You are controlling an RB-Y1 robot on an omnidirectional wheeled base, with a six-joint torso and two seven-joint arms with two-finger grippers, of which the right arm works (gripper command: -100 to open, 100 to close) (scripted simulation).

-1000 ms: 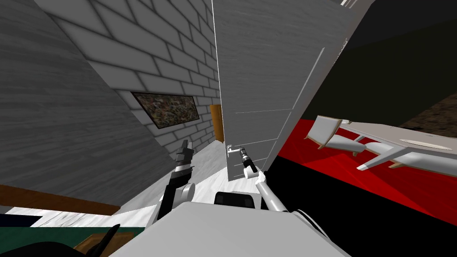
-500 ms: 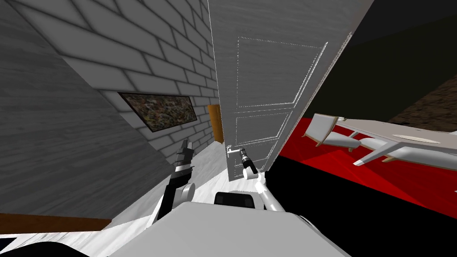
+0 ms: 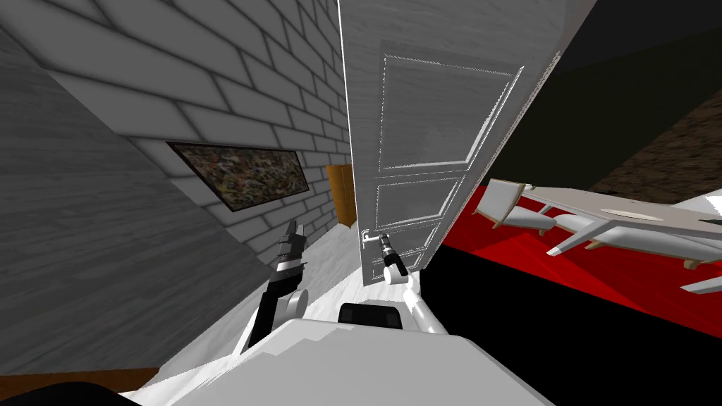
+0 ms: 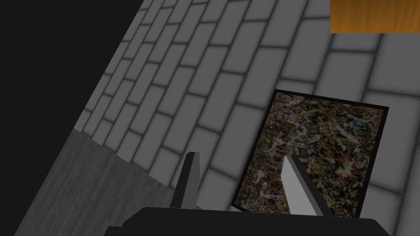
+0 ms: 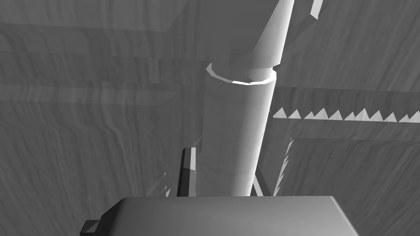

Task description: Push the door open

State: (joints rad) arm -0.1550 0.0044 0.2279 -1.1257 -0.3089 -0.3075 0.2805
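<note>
right gripper [image 3: 384, 240] clamped on lever handle [image 5: 238, 135], grey panelled door [image 3: 423, 106] ajar, its handle-side edge apart from brick wall [image 3: 211, 70], left gripper [image 4: 239, 155] spread, empty

a grey panelled door [image 3: 423, 141] is seen ajar in the middle, with a brick wall [image 3: 211, 84] on its left, on which a dark-framed picture [image 3: 243, 175] is hung, and a brown panel [image 3: 341, 194] is seen past it. the right gripper [image 3: 383, 239] is set around the door's handle [image 3: 366, 238], while the left gripper [image 3: 295, 228] is raised apart from the door, near the wall. past the door's right edge a red floor [image 3: 564, 261], pale chairs [image 3: 504, 201], a table [image 3: 585, 206] and a black area [image 3: 508, 310] are shown.
</note>
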